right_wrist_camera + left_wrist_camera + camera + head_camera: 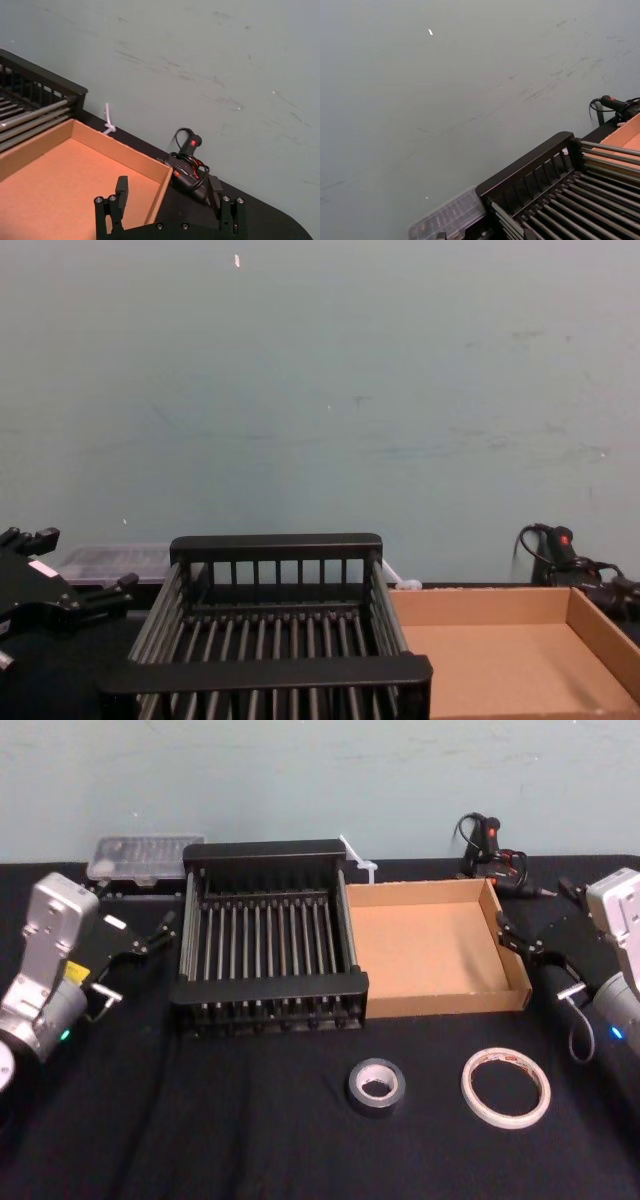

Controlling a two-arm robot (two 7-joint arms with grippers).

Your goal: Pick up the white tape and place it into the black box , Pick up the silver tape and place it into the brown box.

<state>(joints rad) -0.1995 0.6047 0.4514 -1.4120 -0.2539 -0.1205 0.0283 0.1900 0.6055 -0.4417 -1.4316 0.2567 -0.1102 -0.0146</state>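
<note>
Two rolls are laid flat in front of the boxes, the white tape (506, 1087) being nearer the spread, empty right gripper (520, 942) than the spread left gripper (150, 938).

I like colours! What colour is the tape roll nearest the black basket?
Dark grey silver tape, best in head view.

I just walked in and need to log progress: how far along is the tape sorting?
Nothing is done yet. The white tape and silver tape both lie on the table in front of the boxes; the black box and brown box hold nothing. Nothing is in hand: the left gripper and right gripper hover open beside the boxes. Both picks and placements remain.
</note>
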